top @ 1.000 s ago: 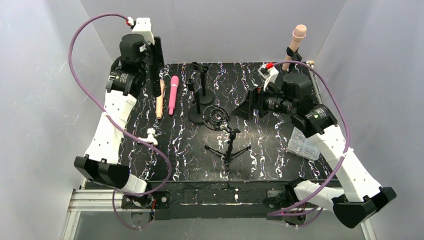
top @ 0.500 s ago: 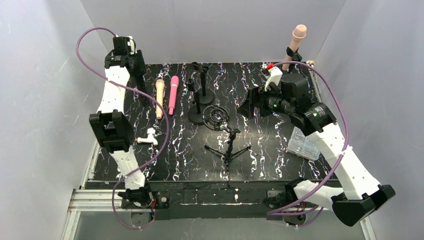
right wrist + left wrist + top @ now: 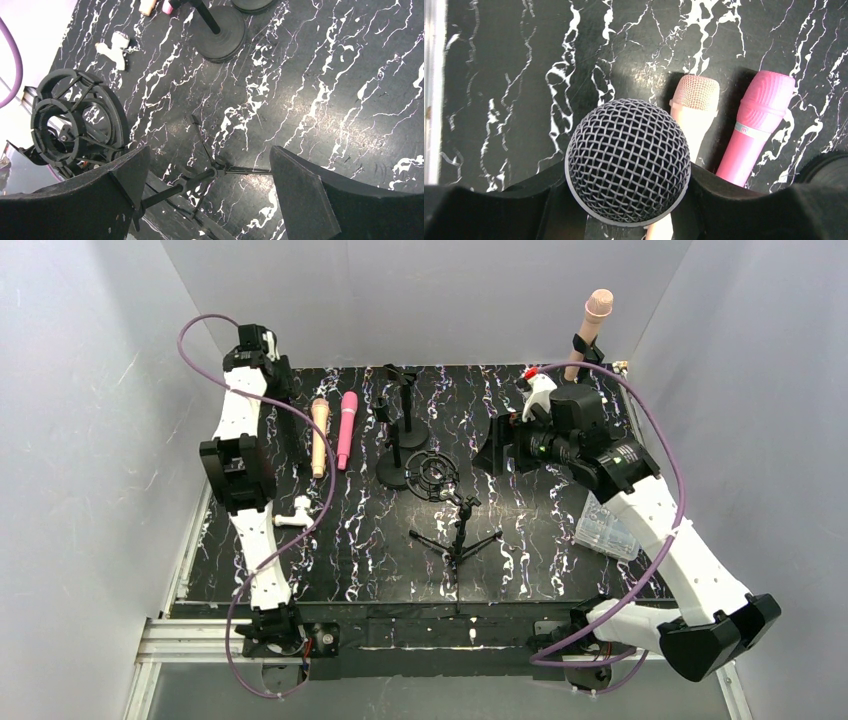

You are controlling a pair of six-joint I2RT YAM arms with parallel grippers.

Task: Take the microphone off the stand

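Observation:
In the left wrist view my left gripper (image 3: 628,197) is shut on a black microphone with a round mesh head (image 3: 628,160), held above the dark marbled table. Below it lie a beige microphone (image 3: 695,100) and a pink microphone (image 3: 758,125) side by side. From above, that pair, beige (image 3: 319,435) and pink (image 3: 346,428), rests at the back left beside my left arm (image 3: 243,415). Another beige microphone (image 3: 597,308) stands clipped in a stand (image 3: 583,345) at the back right corner. My right gripper (image 3: 210,155) hangs open over a small tripod stand (image 3: 212,170), holding nothing.
A round-base stand (image 3: 405,435), a black shock-mount ring (image 3: 432,475) and the tripod stand (image 3: 458,535) crowd the table's middle. A clear plastic box (image 3: 605,528) lies at the right. A small white part (image 3: 293,512) sits at the left. Grey walls enclose the table.
My left arm has unfolded, its elbow sinking from the near left edge to stand over the table's left side, wrist still at the back left. The right gripper crept slightly lower.

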